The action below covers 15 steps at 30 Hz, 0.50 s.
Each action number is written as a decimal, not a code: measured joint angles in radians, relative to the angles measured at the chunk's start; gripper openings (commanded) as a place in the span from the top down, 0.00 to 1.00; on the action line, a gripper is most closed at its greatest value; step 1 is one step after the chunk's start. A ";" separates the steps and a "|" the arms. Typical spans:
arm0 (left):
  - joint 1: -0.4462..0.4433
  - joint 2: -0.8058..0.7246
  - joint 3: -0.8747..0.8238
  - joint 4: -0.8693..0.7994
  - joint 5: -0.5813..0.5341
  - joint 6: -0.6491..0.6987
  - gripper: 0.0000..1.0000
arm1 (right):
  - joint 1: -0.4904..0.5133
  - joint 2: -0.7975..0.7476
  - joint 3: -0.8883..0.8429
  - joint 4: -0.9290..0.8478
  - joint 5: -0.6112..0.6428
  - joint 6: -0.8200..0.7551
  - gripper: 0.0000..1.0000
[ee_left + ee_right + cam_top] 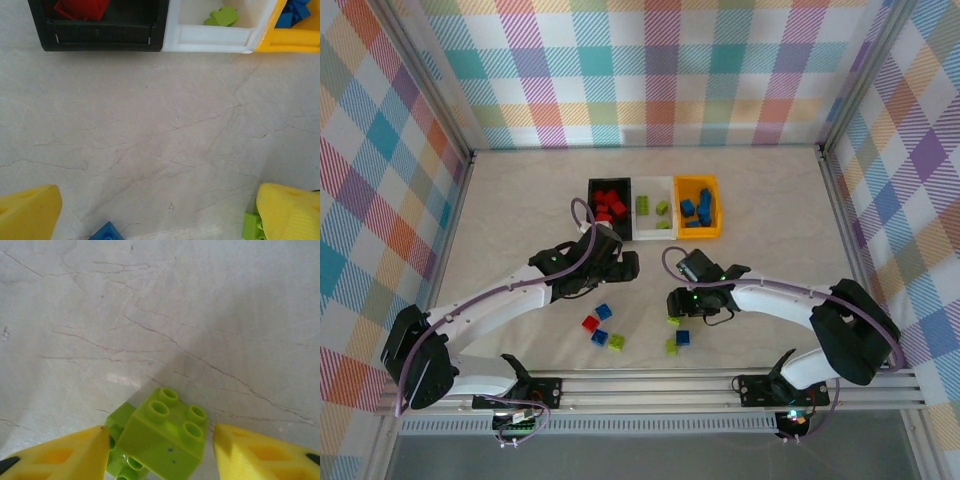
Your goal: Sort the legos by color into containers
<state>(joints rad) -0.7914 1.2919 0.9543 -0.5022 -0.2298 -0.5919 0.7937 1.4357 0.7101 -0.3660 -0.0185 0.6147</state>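
Three bins stand in a row: a black bin [593,186] with red legos [609,205], a white bin [653,190] with yellow-green legos, and an orange-yellow bin [712,205] with blue legos. My right gripper [682,303] [160,452] is open and low over the table. A yellow-green lego [167,432] sits between its fingers, with a gap on the right side and a second green lego [116,432] against its left. My left gripper [613,262] [160,222] is open with nothing between its fingers, just short of the black bin [100,37] and the white bin [210,37].
Loose legos lie between the arms: a blue one [604,311], a red one [590,323], a green one [616,341] and a blue one [682,337]. A blue lego [106,232] and a green lego [250,226] sit by my left fingers. Plaid walls enclose the table.
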 measured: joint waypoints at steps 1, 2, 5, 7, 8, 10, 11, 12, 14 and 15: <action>0.000 0.000 -0.001 0.000 0.000 0.000 0.00 | 0.001 0.005 0.003 0.003 0.000 0.001 0.50; 0.000 0.000 -0.001 0.000 0.000 0.000 0.00 | 0.002 0.008 0.005 0.007 0.000 0.002 0.51; 0.000 0.000 -0.001 0.000 0.000 0.000 0.00 | 0.005 0.013 0.012 0.012 0.002 0.003 0.57; 0.000 0.000 -0.001 0.000 0.000 0.000 0.00 | 0.005 0.013 0.014 0.014 0.003 0.003 0.59; 0.000 0.000 -0.001 0.000 0.000 0.000 0.00 | 0.005 0.013 0.014 0.014 0.004 0.003 0.60; 0.000 0.000 -0.001 0.000 0.000 0.000 0.00 | 0.005 0.013 0.016 0.014 0.008 0.003 0.61; 0.000 0.000 -0.001 0.000 0.000 0.000 0.00 | 0.005 0.012 0.016 0.014 0.010 0.003 0.61; 0.000 0.000 -0.001 0.000 0.000 0.000 0.00 | 0.005 0.011 0.016 0.013 0.012 0.002 0.62; 0.000 0.000 -0.001 0.000 0.000 0.000 0.00 | 0.005 0.005 0.016 0.006 0.022 0.003 0.62; 0.000 0.000 -0.001 0.000 0.000 0.000 0.00 | 0.005 -0.002 0.017 0.000 0.029 0.002 0.62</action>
<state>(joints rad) -0.7914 1.2919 0.9531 -0.5022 -0.2298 -0.5919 0.7982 1.4338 0.7269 -0.3664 0.0109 0.6167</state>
